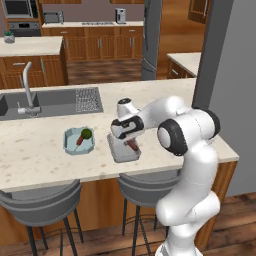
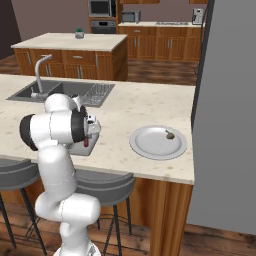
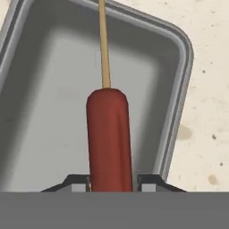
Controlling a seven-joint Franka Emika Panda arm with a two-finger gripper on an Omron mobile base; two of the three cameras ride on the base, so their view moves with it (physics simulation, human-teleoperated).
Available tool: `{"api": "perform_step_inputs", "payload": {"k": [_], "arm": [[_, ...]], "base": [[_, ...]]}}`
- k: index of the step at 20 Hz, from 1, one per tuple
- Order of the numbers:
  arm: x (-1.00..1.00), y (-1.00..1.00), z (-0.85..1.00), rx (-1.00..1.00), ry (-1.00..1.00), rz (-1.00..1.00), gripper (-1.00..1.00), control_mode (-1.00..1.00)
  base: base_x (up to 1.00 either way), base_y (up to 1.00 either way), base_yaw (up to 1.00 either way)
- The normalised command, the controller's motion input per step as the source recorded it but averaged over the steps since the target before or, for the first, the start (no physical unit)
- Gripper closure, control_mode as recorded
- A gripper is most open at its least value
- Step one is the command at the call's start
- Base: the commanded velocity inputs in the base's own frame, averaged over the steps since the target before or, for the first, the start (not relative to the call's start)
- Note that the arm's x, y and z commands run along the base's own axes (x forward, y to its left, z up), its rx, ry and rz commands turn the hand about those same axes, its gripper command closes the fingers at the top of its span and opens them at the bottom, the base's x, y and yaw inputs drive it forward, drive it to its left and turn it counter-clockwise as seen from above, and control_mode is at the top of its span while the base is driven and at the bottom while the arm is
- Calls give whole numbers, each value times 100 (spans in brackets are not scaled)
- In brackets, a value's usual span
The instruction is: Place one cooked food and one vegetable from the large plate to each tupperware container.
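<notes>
Hand (image 3: 112,181) low over the grey tray (image 3: 179,89), pointing down into it. A red sausage on a wooden stick (image 3: 109,134) sits between the two finger tips (image 3: 78,182); sausage body runs up the hand view from the tips, stick end extends beyond it toward the tray's far wall. Tips sit right at the sausage's sides; whether they press it or have just let go, cannot tell.

Left base view: grey tray (image 1: 120,152) near the worktop's (image 1: 40,150) front edge, partly covered by the arm's wrist. Hand (image 1: 131,143) just above it, the red sausage (image 1: 132,145) visible below the wrist, inside the tray outline.

Blue tray (image 1: 72,145) just left of the grey one, apart from it. Holds a round green vegetable (image 1: 87,133) and a second red stick food (image 1: 80,140), the two close together.

Right base view: plate (image 2: 150,145) on the worktop (image 2: 145,105), well right of the arm and trays. One small dark-green item (image 2: 170,135) lies near its far right rim. Grey tray (image 2: 82,148) mostly hidden behind the arm; a bit of red (image 2: 86,142) shows at the hand.

Sink (image 1: 50,102) with tap (image 1: 28,90) set in the worktop behind the blue tray. Two grey stools (image 1: 45,202) under the front edge.
</notes>
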Motion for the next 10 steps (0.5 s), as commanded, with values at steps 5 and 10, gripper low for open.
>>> {"api": "perform_step_inputs", "payload": {"k": [5, 10], "arm": [[-24, -5, 52, 14, -14, -6, -100, -100], [-57, -11, 96, 16, -16, 0, -100, -100]], "base": [[0, 0, 0], [0, 0, 0]]}}
